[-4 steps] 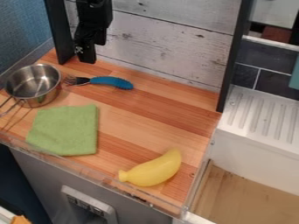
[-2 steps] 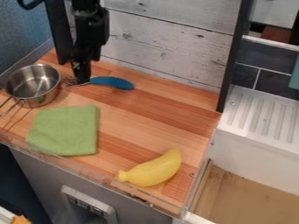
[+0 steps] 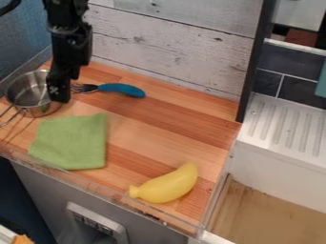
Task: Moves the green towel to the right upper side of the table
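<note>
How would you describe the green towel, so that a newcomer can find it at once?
On the wooden counter, look left, to the steel pot. Just below the pot in this view lies the green towel, a roughly square cloth. It is flat and plain green, unlike the shiny, round pot and the curved yellow banana.

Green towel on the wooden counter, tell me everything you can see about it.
The plain green cloth towel looks soft and matte. It lies fairly flat on the striped wooden counter, roughly square, with slightly wavy edges and a small notch along its far edge. Its left corner sits close to the clear rim at the counter's front. The round silver metal pot is just beyond it, and the yellow banana lies to the right, apart from it. Only the counter appears to touch it.
</note>
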